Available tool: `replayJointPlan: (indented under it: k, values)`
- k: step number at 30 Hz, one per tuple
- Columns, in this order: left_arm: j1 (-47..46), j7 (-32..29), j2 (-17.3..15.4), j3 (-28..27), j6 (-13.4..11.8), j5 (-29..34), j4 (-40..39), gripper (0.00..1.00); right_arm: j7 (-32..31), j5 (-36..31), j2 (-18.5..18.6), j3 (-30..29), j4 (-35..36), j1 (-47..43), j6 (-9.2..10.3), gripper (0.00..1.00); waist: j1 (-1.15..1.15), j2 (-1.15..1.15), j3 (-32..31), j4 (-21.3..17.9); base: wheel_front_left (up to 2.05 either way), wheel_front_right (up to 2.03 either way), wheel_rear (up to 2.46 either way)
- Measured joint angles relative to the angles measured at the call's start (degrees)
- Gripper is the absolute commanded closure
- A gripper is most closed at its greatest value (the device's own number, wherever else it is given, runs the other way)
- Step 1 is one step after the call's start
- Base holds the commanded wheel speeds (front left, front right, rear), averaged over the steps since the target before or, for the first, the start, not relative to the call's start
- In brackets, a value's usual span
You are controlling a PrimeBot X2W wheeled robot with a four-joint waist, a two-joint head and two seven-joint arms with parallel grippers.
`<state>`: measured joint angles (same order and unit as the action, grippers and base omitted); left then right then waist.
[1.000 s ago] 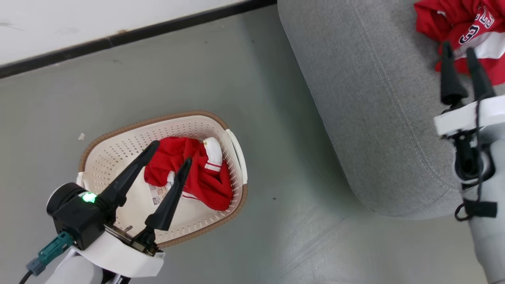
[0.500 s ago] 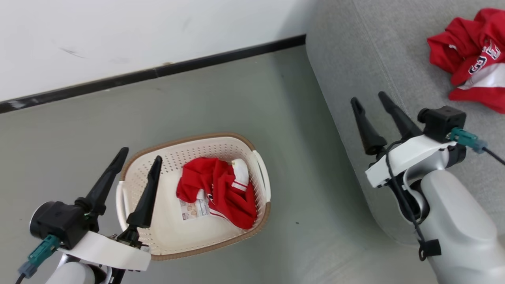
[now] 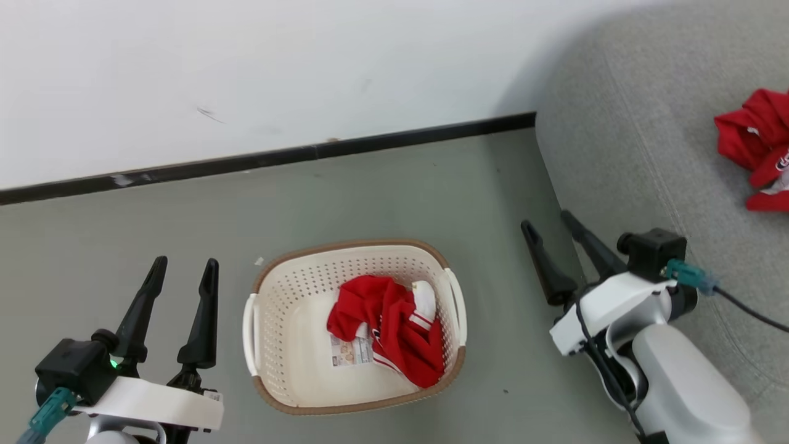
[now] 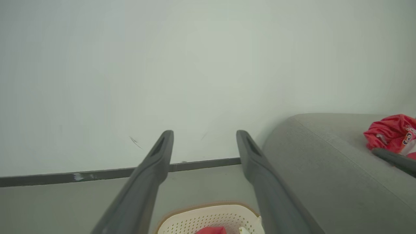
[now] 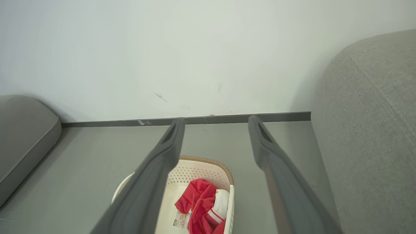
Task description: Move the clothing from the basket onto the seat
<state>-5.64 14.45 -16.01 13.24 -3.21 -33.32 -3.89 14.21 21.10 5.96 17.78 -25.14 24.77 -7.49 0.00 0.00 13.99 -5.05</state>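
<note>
**One garment in basket, one on sofa**

The cream laundry basket [image 3: 290,290] sits on the grey floor [image 3: 154,222], a crumpled red garment [image 3: 382,314] with white trim in its right half. A second red garment [image 3: 755,142] lies on the grey sofa [image 3: 616,154], far right. The left end effector [image 3: 187,261] and right end effector [image 3: 545,219] flank the basket, fingers apart, both empty.

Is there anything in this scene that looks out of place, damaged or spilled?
Nothing is spilled or broken. The basket stands upright on the floor with one red garment crumpled inside; the other garment lies bunched on the sofa. Only small flaws: a dark scuff on the wall and a pale scrap near the basket.
</note>
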Motion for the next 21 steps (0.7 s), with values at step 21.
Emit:
replayJointPlan:
  k: [21]
  values:
    - [5.06,0.0,4.42,-1.59,4.49,1.4,6.31,0.0,-0.01,-3.2,0.82,-5.8,1.13,-10.46,0.0,0.0,0.0,0.0,-9.07,8.84,0.0,0.0,0.0]
